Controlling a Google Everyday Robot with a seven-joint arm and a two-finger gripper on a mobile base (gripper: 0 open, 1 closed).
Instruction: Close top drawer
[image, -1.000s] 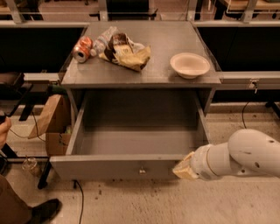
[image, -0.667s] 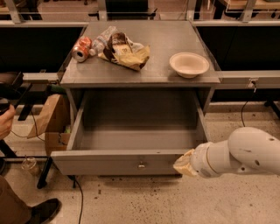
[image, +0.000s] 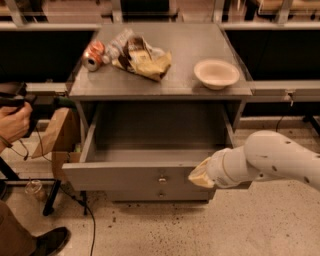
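Observation:
The top drawer (image: 130, 176) is a wide grey box drawer with a plain front and a small metal knob (image: 162, 179). It stands partly pulled out of the grey cabinet (image: 160, 87), its inside empty. My gripper (image: 199, 176) is at the end of the white arm (image: 270, 160), against the right part of the drawer's front panel. A narrower drawer front with its own knob (image: 161, 194) shows just below.
On the cabinet top lie a soda can (image: 93, 55), a crumpled chip bag (image: 140, 56) and a white bowl (image: 216, 73). A person's hand (image: 12, 122) holds a device at the left, with a shoe (image: 47, 242) on the floor. A cardboard box (image: 56, 135) stands left of the cabinet.
The drawer has slid back toward the cabinet by a few centimetres, and my gripper has moved inward with its front panel.

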